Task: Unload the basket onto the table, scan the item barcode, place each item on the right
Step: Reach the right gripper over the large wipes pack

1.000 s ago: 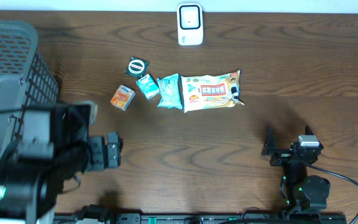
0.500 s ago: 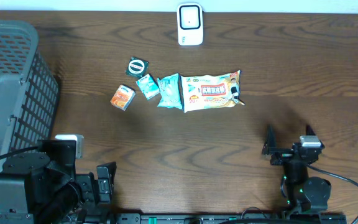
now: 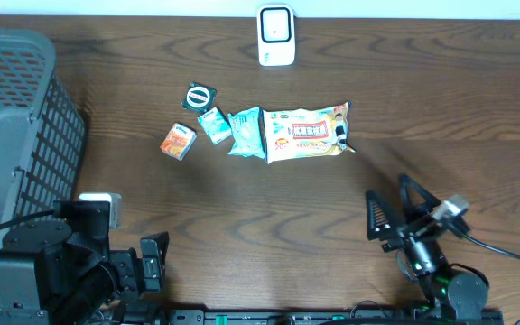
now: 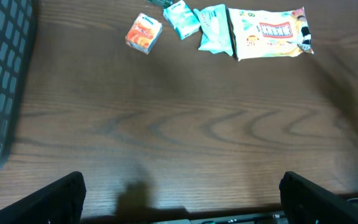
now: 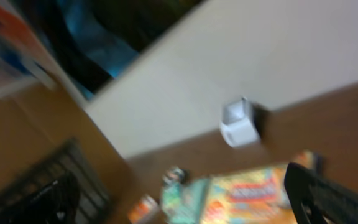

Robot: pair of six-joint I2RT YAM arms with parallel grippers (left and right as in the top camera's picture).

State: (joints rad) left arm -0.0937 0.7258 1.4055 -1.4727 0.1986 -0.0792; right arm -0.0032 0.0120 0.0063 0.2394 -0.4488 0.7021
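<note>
Packets [image 3: 242, 131] lie in a row on the far half of the table [image 3: 269, 203], near the white scanner [image 3: 276, 36] at its far edge. A basket [image 3: 7, 135] sits at the left edge. The left gripper [image 3: 158, 260] and right gripper [image 3: 392, 206] gape empty near the front edge.

Left arm [image 3: 52, 271] has drawn back; the right end effector [image 3: 386, 190] has tilted leftward.

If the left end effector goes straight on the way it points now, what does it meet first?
Most likely the bare table: in the left wrist view only wood lies ahead of the left end effector. The orange box and snack bag lie farther on, though depth is unclear.
</note>
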